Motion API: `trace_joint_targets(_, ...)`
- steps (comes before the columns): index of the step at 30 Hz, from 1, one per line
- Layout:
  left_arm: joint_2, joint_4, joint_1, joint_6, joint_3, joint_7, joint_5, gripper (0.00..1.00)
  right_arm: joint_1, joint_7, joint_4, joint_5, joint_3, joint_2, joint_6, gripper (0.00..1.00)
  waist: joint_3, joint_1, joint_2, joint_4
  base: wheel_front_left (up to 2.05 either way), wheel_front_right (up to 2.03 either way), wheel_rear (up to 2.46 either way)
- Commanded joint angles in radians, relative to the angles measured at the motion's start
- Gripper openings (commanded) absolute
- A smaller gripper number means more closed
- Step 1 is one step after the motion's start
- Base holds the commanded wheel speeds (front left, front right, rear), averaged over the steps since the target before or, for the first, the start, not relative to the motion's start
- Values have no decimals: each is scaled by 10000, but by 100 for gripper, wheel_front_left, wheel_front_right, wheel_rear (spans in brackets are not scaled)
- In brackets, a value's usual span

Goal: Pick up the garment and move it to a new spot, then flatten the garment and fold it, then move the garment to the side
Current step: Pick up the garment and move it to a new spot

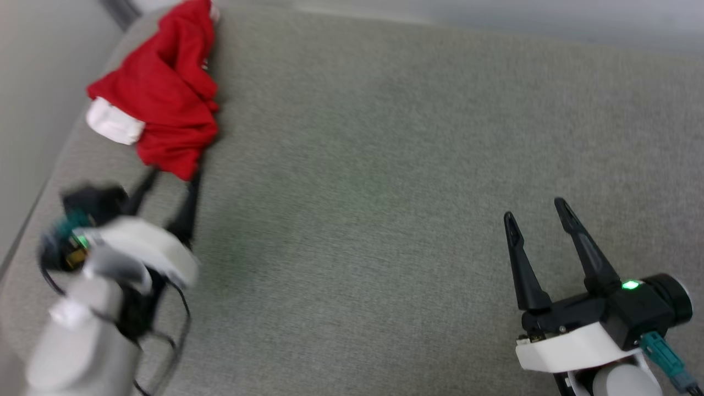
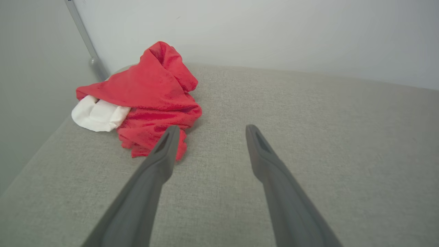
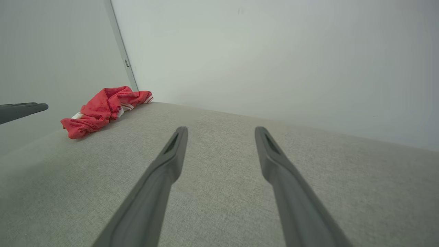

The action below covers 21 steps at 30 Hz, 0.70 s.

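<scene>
Left gripper [image 2: 211, 128] spread near garment [image 2: 154, 92], seemingly elongated toward wall [image 2: 274, 34]

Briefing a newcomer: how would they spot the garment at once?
Start with the wide grey fabric surface. At its far left corner, by the pale wall, just beyond the left claw, lies the garment: a crumpled red heap with a white sleeve poking out, bright against plain grey.
</scene>
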Motion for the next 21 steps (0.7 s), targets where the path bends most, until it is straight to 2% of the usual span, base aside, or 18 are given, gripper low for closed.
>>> trace_joint_targets(1,175,107,-530,-14,17,313,-262,100,-261,-25,-97,-30,60,-73,-3,100,752,-1,0,-501,0,0,0)
trace_joint_targets(9,2055,1272,-3314,-14,-335,4245,-2011,100,-828,-25,-262,-346,316,-239,-3,100,2113,-1,0,-1192,0,0,0)
trace_joint_targets(14,2838,1821,-4611,35,-83,6636,-2888,100,-1159,-25,-439,-299,411,-174,-3,100,2840,-1,0,-1581,0,0,0)
trace_joint_targets(21,3555,2294,-5421,338,199,8747,-3614,100,-1403,-25,-581,-441,720,-71,-3,100,3518,-1,0,-2116,0,0,0)
